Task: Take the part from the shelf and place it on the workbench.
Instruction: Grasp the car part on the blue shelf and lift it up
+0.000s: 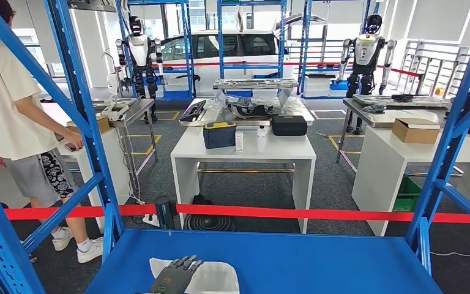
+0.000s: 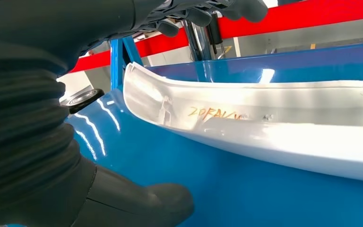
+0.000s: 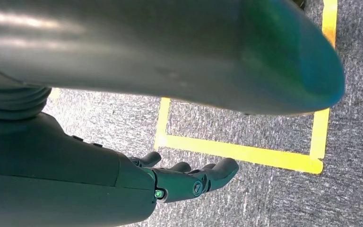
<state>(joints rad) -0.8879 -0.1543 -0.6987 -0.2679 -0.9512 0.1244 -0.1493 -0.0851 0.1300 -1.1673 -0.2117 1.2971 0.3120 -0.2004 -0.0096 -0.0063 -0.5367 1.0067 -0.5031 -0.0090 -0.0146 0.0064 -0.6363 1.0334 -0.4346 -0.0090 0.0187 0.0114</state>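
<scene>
- Head view, left hand (image 1: 174, 277): dark fingers held in the air over the white part (image 1: 211, 277), at its left end; nothing is pinched or gripped.
- Left wrist view: thumb (image 2: 137, 203) lies low above the blue surface, the other fingers (image 2: 246, 8) reach over the part's (image 2: 264, 127) upper edge; the part sits between them, no closed grasp visible.
- Right hand (image 3: 189, 182): hangs over grey carpet (image 3: 264, 203) with yellow floor tape (image 3: 241, 151); fingers loosely extended, slightly curled, holding nothing.
- Part: white, glossy, curved moulding with orange handwriting on its side; lies on the blue shelf (image 1: 318, 260), near edge, left of centre.
- Shelf frame: blue uprights (image 1: 447, 147) left and right.
- Red barrier tape (image 1: 294, 213): stretched just beyond the shelf.
- White workbench (image 1: 243, 150): farther off, centre, carrying a dark pouch (image 1: 220, 134) and a black case (image 1: 289, 125).
- Person (image 1: 18, 116): stands far left beside another table.
- Two humanoid robots (image 1: 367, 52): far background, left and right.
</scene>
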